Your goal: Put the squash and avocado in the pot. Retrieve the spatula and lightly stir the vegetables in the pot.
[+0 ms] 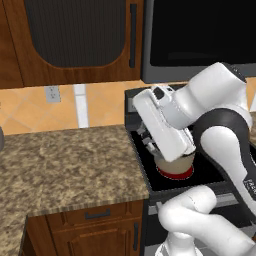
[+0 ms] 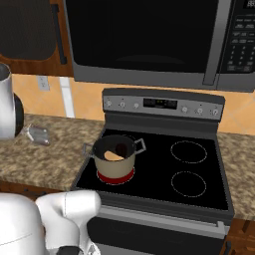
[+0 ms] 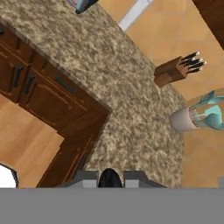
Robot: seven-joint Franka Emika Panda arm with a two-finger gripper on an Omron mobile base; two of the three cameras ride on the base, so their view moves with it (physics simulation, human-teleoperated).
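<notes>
The cream pot (image 2: 115, 160) stands on the glowing red front-left burner (image 2: 116, 177). Inside it lie the pale tan squash (image 2: 113, 156) and, behind that, the dark avocado (image 2: 121, 148). Left of the stove and above the counter, the spatula's grey metal head (image 2: 38, 134) sticks out; its handle runs behind my hand at the picture's left edge. My gripper (image 3: 109, 177) is closed on the spatula's thick black handle. In the left base view my gripper (image 1: 148, 143) hangs beside the pot (image 1: 175, 163) and half hides it.
The stove top (image 2: 189, 169) has further unlit burners, and a microwave (image 2: 149, 40) hangs above it. The granite counter (image 1: 65, 160) runs left of the stove. A knife block (image 3: 177, 70) and a holder of teal utensils (image 3: 192, 117) stand at its far end.
</notes>
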